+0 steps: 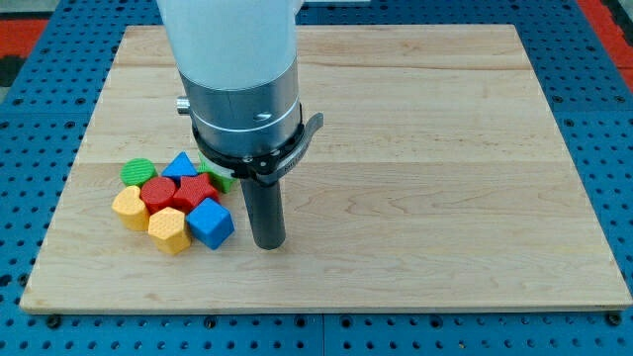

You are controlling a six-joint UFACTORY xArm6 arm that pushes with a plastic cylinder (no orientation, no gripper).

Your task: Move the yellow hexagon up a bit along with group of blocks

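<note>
Arm: comes down from the view's top, a white casing over a grey metal collar with a black clamp ring, ending in a straight dark rod held upright.
My tip [267,243]: rests on the desk [445,198], just to the view's right of the blue cube [210,224]; whether it touches the cube I cannot tell.
Fingers: there are none on this rod; it holds nothing.
Yellow hexagon [169,229]: at the bottom of the cluster, near the desk's lower left, touching the blue cube.
Other blocks: a second yellow block [129,208], two red blocks [158,194] [194,189], a blue triangle [180,165], a green block [137,171] at the cluster's top left, another green one [220,179] partly hidden behind the collar.
Writing: no readable label or brand.
</note>
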